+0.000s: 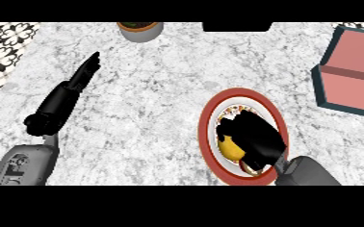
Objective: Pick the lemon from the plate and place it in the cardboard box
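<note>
Two black hands show over a white and grey marbled stone counter (156, 106), each on a grey forearm rising from the lower edge. The right hand (252, 137) lies across an oval white plate with a broad red rim (204, 134), set right of the middle of the counter. Its fingers are bent down and curled round a yellow lemon (229, 147), so that it has hold of the fruit from above. The lemon sits in the lower left part of the plate, under the hand's left side; only a yellow patch of it shows past the black fingers, and the rest is hidden. Whether the lemon rests on the plate or has been raised off it cannot be told from this steep angle.

The left hand (62, 100) is at the view's left, well apart from the plate, with its fingers (88, 68) straight and together, pointing up and a little to the right; it holds nothing.

A box with dark teal walls and a salmon-pink inside (347, 69) stands at the right edge, above and to the right of the plate and apart from it, partly cut off by the frame. A grey round pot with a brown filling (140, 30) stands at the counter's far edge. Black-and-white patterned tiling (14, 43) shows in the upper left corner.
</note>
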